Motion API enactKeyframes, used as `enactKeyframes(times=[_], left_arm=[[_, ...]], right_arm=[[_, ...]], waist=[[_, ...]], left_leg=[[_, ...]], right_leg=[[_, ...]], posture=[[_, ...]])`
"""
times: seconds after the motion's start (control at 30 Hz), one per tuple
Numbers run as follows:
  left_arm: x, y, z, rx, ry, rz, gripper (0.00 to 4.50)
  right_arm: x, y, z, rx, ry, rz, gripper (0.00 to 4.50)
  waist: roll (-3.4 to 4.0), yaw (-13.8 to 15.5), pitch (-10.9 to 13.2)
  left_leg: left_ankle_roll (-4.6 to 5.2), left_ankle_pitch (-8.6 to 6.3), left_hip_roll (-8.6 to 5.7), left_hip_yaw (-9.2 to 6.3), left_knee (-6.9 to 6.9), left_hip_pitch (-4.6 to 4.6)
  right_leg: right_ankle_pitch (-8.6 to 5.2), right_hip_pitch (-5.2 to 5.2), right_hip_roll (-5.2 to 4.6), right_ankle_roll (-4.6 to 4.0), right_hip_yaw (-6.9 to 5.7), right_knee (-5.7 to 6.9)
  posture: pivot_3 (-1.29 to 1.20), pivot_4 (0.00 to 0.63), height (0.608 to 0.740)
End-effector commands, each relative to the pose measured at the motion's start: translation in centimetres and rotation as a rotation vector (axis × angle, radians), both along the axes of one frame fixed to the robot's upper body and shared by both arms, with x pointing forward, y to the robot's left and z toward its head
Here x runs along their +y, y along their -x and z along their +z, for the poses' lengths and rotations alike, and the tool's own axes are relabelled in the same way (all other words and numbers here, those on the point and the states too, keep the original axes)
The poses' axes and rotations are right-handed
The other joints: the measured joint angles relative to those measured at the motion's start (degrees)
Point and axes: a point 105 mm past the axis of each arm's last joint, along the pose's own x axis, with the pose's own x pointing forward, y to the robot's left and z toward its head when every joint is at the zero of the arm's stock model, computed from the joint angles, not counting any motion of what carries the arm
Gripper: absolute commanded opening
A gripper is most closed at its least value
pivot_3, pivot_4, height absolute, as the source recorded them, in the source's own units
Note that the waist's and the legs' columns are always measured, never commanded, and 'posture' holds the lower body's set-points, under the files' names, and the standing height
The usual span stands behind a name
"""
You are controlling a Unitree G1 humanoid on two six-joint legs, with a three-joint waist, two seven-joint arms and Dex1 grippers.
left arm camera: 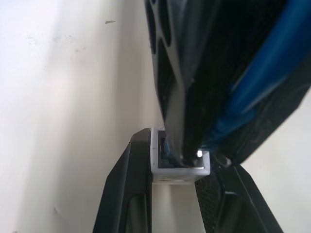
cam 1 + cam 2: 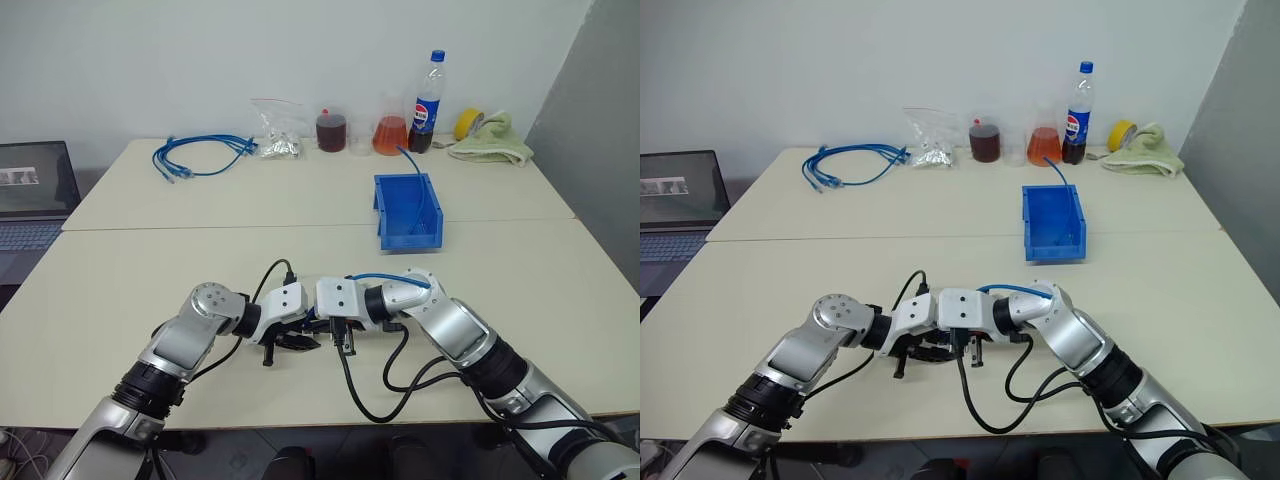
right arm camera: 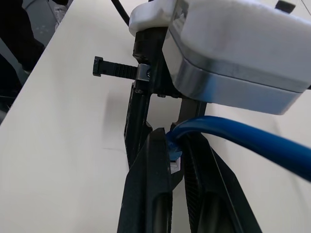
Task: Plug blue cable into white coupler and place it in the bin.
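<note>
A cream table fills the scene. Near its front edge, roughly in the middle, the robot's two arms meet tip to tip. Each forearm angles inward and slightly down toward the tabletop, the wrists bent so the grippers face one another.

The left gripper [image 1: 181, 191] is clamped on the white coupler [image 1: 179, 167], a tiny boxy block pinched between its two black fingers with its open socket facing the other arm. The right gripper [image 3: 176, 160] is closed on the blue cable [image 3: 243, 138], pinching it right at its plug end. The plug sits at the mouth of the coupler; whether it is fully seated cannot be told. The rest of the cable arcs back over the right wrist [image 2: 395, 280].

Both pieces look very light. The coupler seems to be hard, smooth plastic, so it could twist or slip between the fingers if pushed off-axis; holding it across its flat sides, as here, appears sound. The cable is thin and limp, so it probably buckles unless gripped close behind the plug. The plug's small clear latch looks fragile.

The blue bin [image 2: 409, 212] stands well apart, farther back and to the right, with another blue cable rising from it. Beyond it, along the table's far edge, stand a cola bottle [image 2: 427, 100] and two flasks of coloured liquid.
</note>
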Motion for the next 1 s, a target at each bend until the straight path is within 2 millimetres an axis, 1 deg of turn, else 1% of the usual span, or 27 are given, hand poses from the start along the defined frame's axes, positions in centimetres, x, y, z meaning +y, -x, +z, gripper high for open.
enactKeyframes(times=[0.03, 0.13, 0.23, 0.4, 0.6, 0.8, 0.87, 0.93, 1.0], left_arm=[[-0.7, 0.6, -0.4, 0.026, 0.007, -0.026, 0.82], [-0.7, 0.7, -0.5, 0.027, 0.007, -0.026, 0.82], [-0.7, 0.7, -0.5, 0.027, 0.009, -0.025, 0.82], [-0.6, 0.7, -0.3, 0.025, 0.012, -0.021, 0.82], [-0.4, 0.8, -0.3, 0.023, 0.014, -0.012, 0.82], [-0.4, 0.7, -0.2, 0.006, 0.025, -0.007, 0.82], [-0.3, 0.5, 0.3, -0.019, 0.06, 0.015, 0.82], [0.4, 0.6, 0.8, -0.005, 0.096, 0.044, 0.82], [0.9, 0.6, 0.9, 0.002, 0.108, 0.072, 0.82]], right_arm=[[-2.0, 4.3, -8.8, 0.259, 0.286, 0.078, 0.06], [-2.5, 4.3, -9.0, 0.269, 0.293, 0.071, 0.06], [-2.1, 4.3, -9.1, 0.295, 0.279, 0.061, 0.06], [-1.3, 3.7, -9.2, 0.304, 0.275, 0.051, 0.06], [-1.4, 4.1, -9.6, 0.307, 0.293, 0.07, 0.06], [-1.2, 3.2, -8.3, 0.298, 0.232, 0.031, 0.06], [-1.1, 2.5, -7.4, 0.289, 0.189, 0.01, 0.06], [-1.1, 1.8, -6.2, 0.285, 0.136, -0.024, 0.06], [-1.3, 1.3, -5.7, 0.276, 0.116, -0.042, 0.06]], waist=[[0.0, 0.0, 0.0], [0.0, 0.0, 0.0], [0.02, 0.0, 0.0], [0.17, -0.2, -0.5], [0.3, -0.6, -0.7], [0.3, -0.6, -0.7], [0.3, -0.6, -0.6], [0.28, -0.6, -0.5], [0.18, -0.7, -0.2]], left_leg=[[0.0, 0.0, 0.0, -0.01, -0.01, 0.03], [0.0, -0.01, 0.01, -0.01, -0.17, 0.32], [0.0, -0.01, 0.02, 0.0, -0.63, 0.89], [0.0, -0.01, 0.09, -0.03, -0.82, 0.88], [0.0, -0.01, 0.1, -0.08, -0.84, 0.93], [0.0, -0.01, 0.1, -0.14, -0.85, 0.93], [0.0, -0.01, 0.1, -0.16, -0.86, 0.93], [0.0, -0.01, 0.11, -0.19, -0.86, 0.91], [0.0, -0.01, 0.12, -0.2, -0.86, 0.89]], right_leg=[[0.0, 0.03, 0.0, 0.0, 0.0, -0.01], [-0.03, 0.32, 0.0, 0.01, -0.01, -0.19], [-0.1, 0.54, -0.02, 0.05, 0.01, -0.53], [-0.11, 0.58, 0.04, 0.03, -0.04, -0.83], [-0.12, 0.6, 0.04, 0.04, -0.03, -0.82], [-0.12, 0.59, 0.05, 0.04, -0.02, -0.85], [-0.12, 0.59, 0.05, 0.04, -0.02, -0.85], [-0.12, 0.57, 0.04, 0.04, -0.02, -0.85], [-0.12, 0.54, 0.04, 0.04, -0.01, -0.85]], posture=[[0.0, 0.15, 0.74], [0.0, 0.15, 0.74], [0.0, 0.15, 0.74], [0.0, 0.15, 0.74], [0.0, 0.15, 0.74], [0.0, 0.15, 0.74], [0.0, 0.15, 0.74], [0.0, 0.15, 0.74], [0.0, 0.15, 0.74]])
